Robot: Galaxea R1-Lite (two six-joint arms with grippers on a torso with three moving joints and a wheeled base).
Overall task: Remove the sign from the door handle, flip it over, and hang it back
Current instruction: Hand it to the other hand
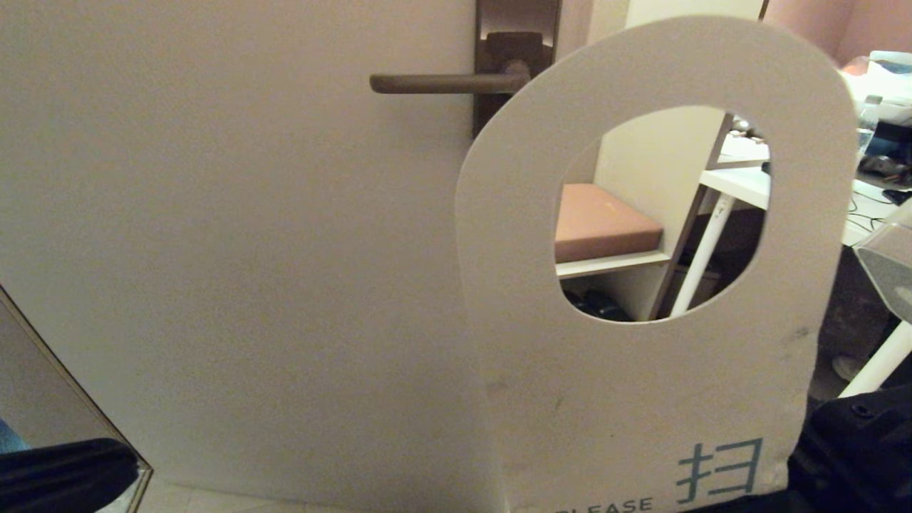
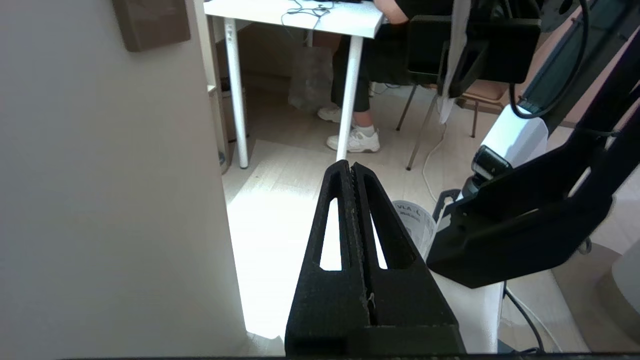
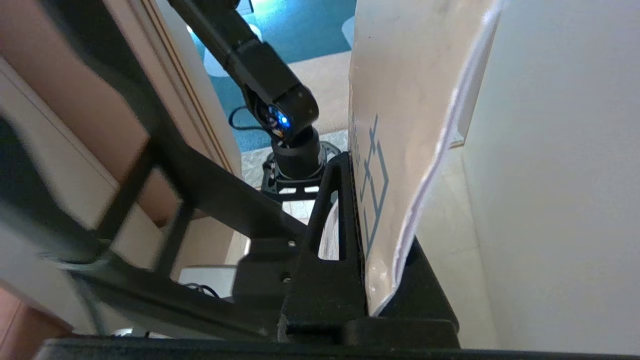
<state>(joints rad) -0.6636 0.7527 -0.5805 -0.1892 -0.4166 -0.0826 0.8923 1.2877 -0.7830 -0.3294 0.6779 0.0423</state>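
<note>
The sign (image 1: pixel 641 399) is off the handle and held upright close before me, right of the door handle (image 1: pixel 442 83). Its off-white face with "PLEASE" points toward me, and its large round hole is at the top. The handle is a brown lever on a dark plate (image 1: pixel 509 28) and carries nothing. My right gripper (image 3: pixel 360 165) is shut on the sign's lower end (image 3: pixel 410 100); its black body shows in the head view (image 1: pixel 848 449) at the lower right. My left gripper (image 2: pixel 351 167) is shut and empty, low at the left beside the door.
The white door (image 1: pixel 249 214) fills the left. Through the sign's hole I see a shelf with a pink-brown box (image 1: pixel 602 228) and a white desk (image 1: pixel 741 182). A door frame edge (image 1: pixel 43 385) stands at the lower left. A seated person's feet (image 2: pixel 357 140) are under the desk.
</note>
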